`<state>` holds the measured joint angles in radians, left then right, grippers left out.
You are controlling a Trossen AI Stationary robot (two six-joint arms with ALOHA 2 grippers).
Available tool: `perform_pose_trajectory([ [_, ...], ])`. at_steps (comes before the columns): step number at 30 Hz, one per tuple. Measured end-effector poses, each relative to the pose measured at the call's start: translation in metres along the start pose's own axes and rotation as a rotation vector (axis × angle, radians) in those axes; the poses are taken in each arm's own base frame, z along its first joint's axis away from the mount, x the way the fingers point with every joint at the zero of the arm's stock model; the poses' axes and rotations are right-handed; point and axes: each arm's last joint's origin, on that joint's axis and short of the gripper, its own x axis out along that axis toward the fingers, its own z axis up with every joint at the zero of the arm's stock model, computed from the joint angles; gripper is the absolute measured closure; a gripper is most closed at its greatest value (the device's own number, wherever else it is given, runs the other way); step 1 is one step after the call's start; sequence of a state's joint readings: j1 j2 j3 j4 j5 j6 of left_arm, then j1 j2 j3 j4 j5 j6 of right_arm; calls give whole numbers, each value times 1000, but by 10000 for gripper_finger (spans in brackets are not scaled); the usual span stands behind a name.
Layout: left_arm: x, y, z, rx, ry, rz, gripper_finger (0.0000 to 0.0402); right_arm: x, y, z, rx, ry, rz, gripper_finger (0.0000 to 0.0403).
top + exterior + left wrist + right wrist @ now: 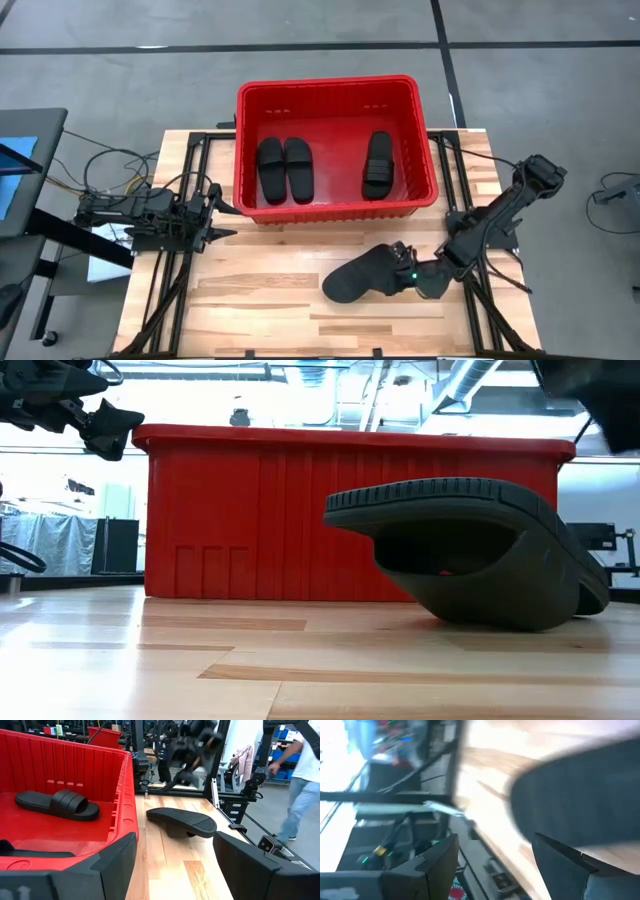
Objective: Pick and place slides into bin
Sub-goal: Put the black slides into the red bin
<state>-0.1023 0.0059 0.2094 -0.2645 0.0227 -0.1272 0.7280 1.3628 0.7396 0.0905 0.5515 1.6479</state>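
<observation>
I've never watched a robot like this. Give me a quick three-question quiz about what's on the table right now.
1. How many slides lie inside the bin?
2. True or false: the last slide rests flat on its sole on the table.
3. Which gripper is at that slide: A) left gripper, B) right gripper?

Key: 1. Three: a pair side by side and a single one. 2. False; it is tipped up, tread showing. 3. B; the left one waits beside the bin.
</observation>
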Motion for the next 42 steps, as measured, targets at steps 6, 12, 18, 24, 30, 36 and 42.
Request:
perform_pose_trajectory([
  [6, 0, 0, 0, 0, 0, 0, 143, -2, 54, 15, -360, -40, 77, 156],
  [12, 0, 0, 0, 0, 0, 0, 143, -15, 88, 27, -769, 129, -3, 162],
  [18, 0, 0, 0, 0, 0, 0, 143, -25, 100, 32, -1038, 243, -6, 177],
  [24, 0, 0, 0, 0, 0, 0, 143, -9, 99, 21, -1042, 248, 11, 186],
  [30, 0, 0, 0, 0, 1, 0, 143, 34, 110, -1, -963, 238, -33, 187],
  [36, 0, 0, 0, 0, 5, 0, 143, 68, 134, -4, -848, 194, -69, 197],
  [42, 0, 0, -1, 0, 9, -1, 143, 88, 141, -10, -770, 250, -276, 223],
])
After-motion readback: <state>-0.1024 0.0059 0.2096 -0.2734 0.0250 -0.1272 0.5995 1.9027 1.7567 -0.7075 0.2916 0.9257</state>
